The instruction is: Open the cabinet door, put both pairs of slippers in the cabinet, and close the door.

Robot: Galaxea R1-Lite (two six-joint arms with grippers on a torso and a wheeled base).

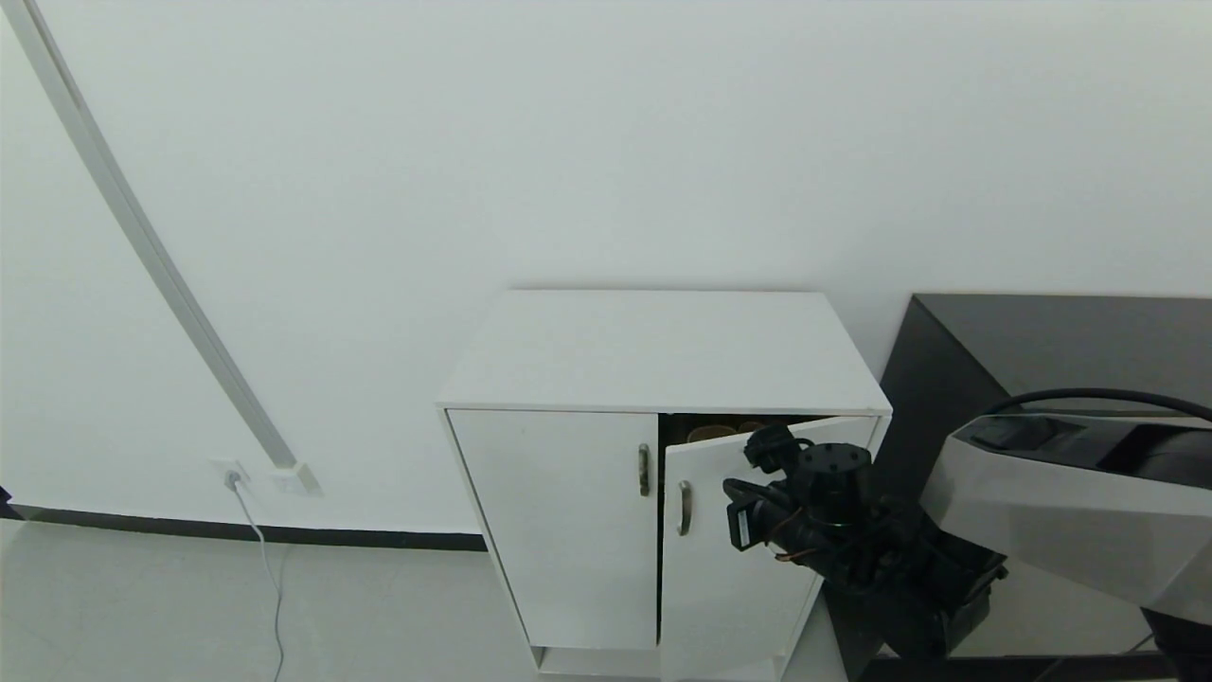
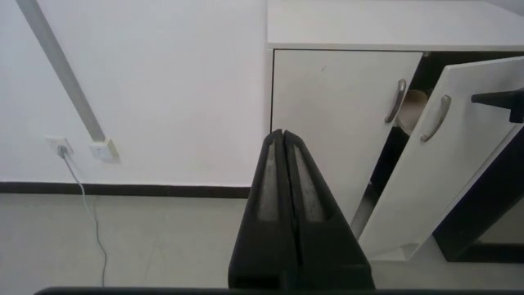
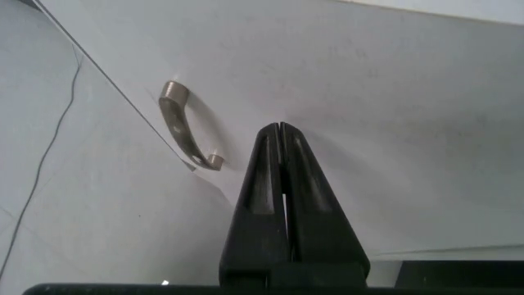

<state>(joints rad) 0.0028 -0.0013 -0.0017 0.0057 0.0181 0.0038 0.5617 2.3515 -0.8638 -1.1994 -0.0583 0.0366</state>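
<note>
So the white cabinet (image 1: 653, 350) sits against the far wall with its left door (image 1: 559, 521) shut and its right door (image 1: 729, 578) hanging a bit ajar. Through the gap at the top you can see some tan shapes (image 1: 720, 432) inside, no idea if they're the slippers. The right gripper (image 3: 280, 135) has its fingers pinched together with nothing in them, tips right at the face of the right door, just right of its curved handle (image 3: 188, 131). The left gripper (image 2: 282, 141) is pinched closed too, empty, well apart from the cabinet on the near left. There's a black unit (image 1: 1042, 341) on the right.
</note>
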